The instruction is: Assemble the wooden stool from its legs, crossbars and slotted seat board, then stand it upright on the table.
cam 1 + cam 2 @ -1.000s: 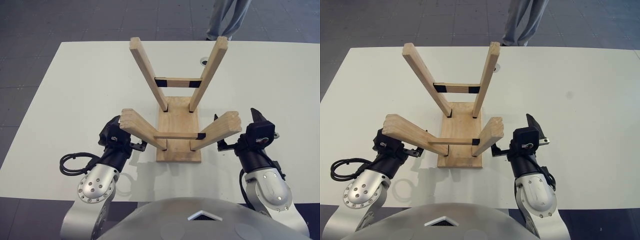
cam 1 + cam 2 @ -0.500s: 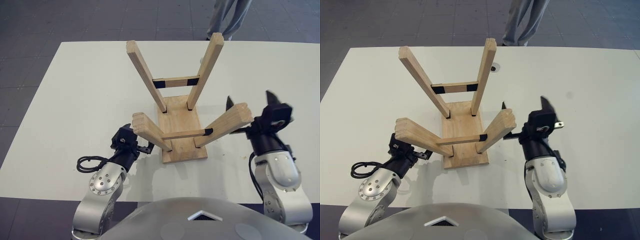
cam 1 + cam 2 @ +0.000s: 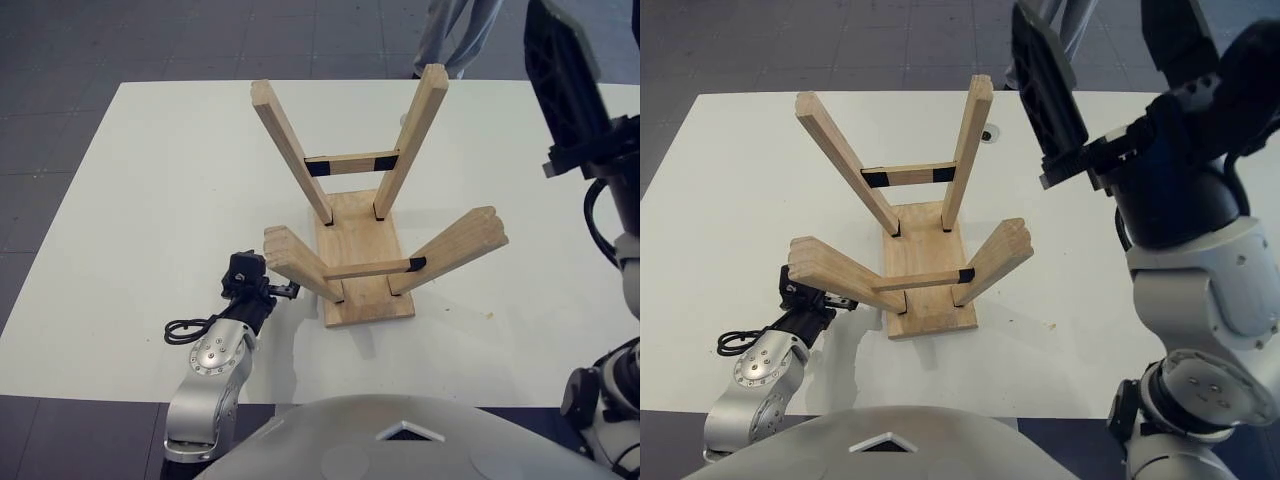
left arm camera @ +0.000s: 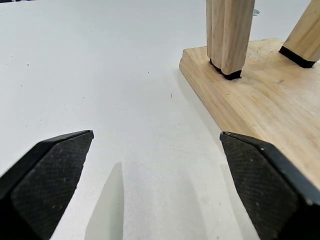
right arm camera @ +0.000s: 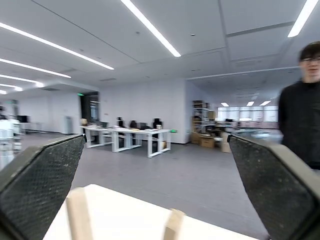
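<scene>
The white table (image 3: 150,200) carries the wooden stool (image 3: 352,215) upside down, mid-table toward the near edge. Its seat board (image 3: 370,300) lies flat, with the legs (image 3: 290,140) and crossbars (image 3: 350,163) fitted. The right gripper (image 3: 1108,45) has swung high off the near-right leg, fingers spread and empty. The left gripper (image 4: 156,145), also spread and empty, has lowered beside the board's near-left corner. Assembly looks done; flipping the stool upright remains. No print is legible.

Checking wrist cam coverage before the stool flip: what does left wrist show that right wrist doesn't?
Left wrist: the seat board lying flat on the table, a leg seated in its slot, seen close past the open left gripper. Right wrist: two leg tops with the room's ceiling behind, past the open right gripper. Shared: wooden legs and the white table.
</scene>
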Controlling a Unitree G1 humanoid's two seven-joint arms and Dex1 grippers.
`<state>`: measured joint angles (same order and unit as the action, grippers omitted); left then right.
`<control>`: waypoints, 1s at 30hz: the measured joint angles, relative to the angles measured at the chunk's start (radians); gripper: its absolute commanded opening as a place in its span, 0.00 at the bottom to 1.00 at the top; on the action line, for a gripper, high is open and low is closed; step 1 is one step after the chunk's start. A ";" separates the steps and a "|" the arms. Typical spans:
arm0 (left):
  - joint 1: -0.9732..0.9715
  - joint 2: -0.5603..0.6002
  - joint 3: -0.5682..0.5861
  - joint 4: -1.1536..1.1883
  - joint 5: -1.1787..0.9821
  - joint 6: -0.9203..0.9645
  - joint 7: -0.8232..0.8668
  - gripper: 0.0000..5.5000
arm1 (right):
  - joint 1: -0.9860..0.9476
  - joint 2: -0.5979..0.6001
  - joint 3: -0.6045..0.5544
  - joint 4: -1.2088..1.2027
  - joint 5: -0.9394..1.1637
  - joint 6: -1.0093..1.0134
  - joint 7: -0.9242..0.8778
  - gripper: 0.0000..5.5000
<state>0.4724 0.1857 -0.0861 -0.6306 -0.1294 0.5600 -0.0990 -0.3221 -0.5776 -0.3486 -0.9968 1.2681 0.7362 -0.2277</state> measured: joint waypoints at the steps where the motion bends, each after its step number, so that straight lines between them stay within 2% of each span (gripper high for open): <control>1: -0.005 0.000 0.000 0.002 0.001 -0.002 0.000 0.86 | -0.022 -0.036 0.005 0.010 0.072 -0.003 -0.029 0.95; 3: -0.016 0.000 0.000 0.016 0.007 -0.010 0.000 0.86 | -0.066 -0.138 0.032 0.026 0.257 -0.020 -0.108 0.95; 5: -0.017 0.000 -0.002 0.022 0.015 -0.010 -0.001 0.86 | -0.080 -0.206 0.064 0.025 0.357 -0.036 -0.151 0.95; 11: -0.020 -0.001 -0.002 0.035 0.018 -0.019 -0.002 0.86 | -0.189 -0.330 0.062 0.056 0.414 -0.135 -0.216 0.95; 14: -0.035 -0.001 -0.009 0.040 0.019 -0.019 -0.002 0.86 | -0.200 -0.341 0.081 0.068 0.405 -0.174 -0.237 0.95; 17: -0.037 -0.003 -0.017 0.041 0.019 -0.021 -0.002 0.86 | -0.015 -0.328 0.314 0.024 0.386 -0.084 -0.214 0.95; 19: -0.036 -0.003 -0.020 0.040 0.019 -0.021 -0.002 0.86 | 0.048 -0.318 0.385 -0.005 0.337 -0.085 -0.197 0.95; 30: -0.016 -0.002 -0.020 0.032 0.018 -0.021 -0.004 0.86 | 0.144 -0.295 0.419 -0.042 0.246 -0.201 -0.159 0.95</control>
<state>0.4563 0.1833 -0.1062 -0.5981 -0.1117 0.5390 -0.1030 -0.1779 -0.8724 0.0707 -1.0389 1.5138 0.5348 -0.3870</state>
